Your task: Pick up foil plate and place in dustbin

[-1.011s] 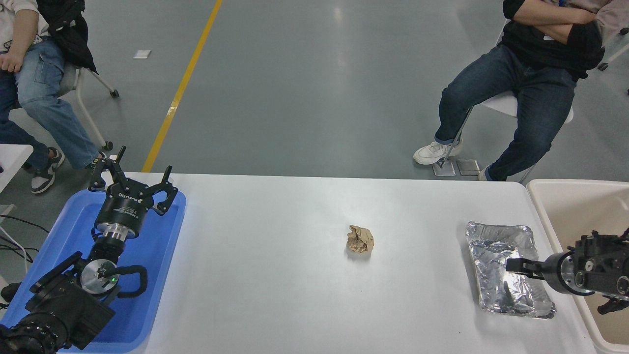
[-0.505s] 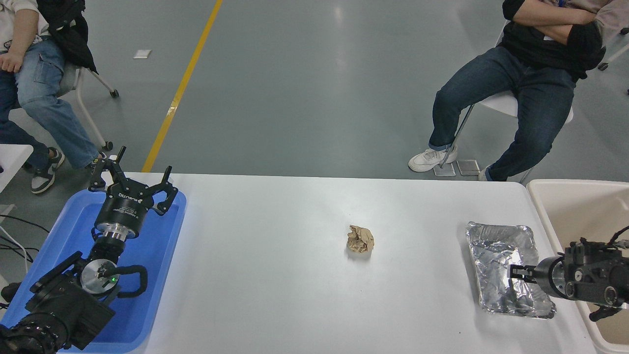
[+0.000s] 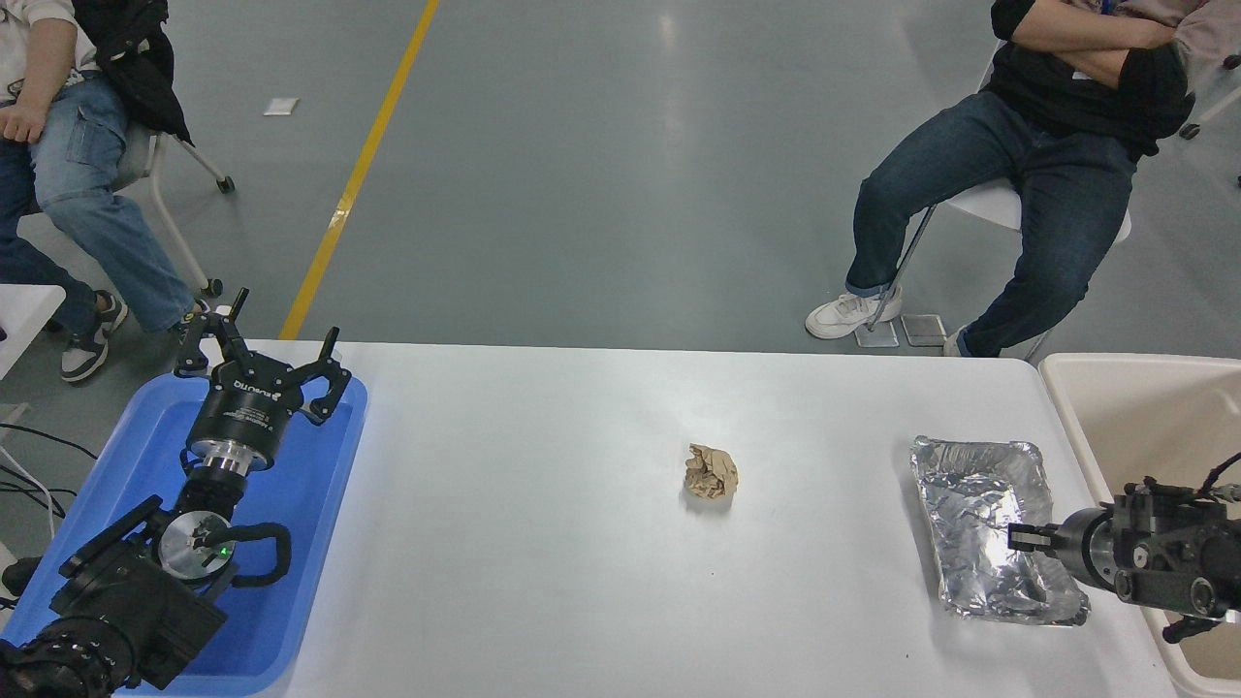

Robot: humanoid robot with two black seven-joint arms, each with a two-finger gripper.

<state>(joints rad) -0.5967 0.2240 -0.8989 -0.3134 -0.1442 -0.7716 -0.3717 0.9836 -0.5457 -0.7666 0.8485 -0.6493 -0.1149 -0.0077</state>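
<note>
The shiny, crinkled foil plate (image 3: 979, 523) lies at the right end of the white table, next to the dustbin. The beige dustbin (image 3: 1144, 412) stands against the table's right edge. My right gripper (image 3: 1018, 538) reaches in from the right edge over the bin's rim. Its fingers close on the plate's right rim, and one finger lies over the inside of the plate. The plate stays low on the table. My left gripper (image 3: 264, 361) is parked, open and empty, over the blue tray at the lower left.
A small crumpled brown paper ball (image 3: 711, 472) lies at the table's middle. A shallow blue tray (image 3: 320, 485) sits at the left end under the left arm. Two people sit on chairs beyond the far edge, one at the top left (image 3: 58, 145) and one at the top right (image 3: 1047, 145).
The right gripper has come down a little and closed on the plate's right rim. The plate has shifted slightly left and turned a little. The left arm has not moved.
</note>
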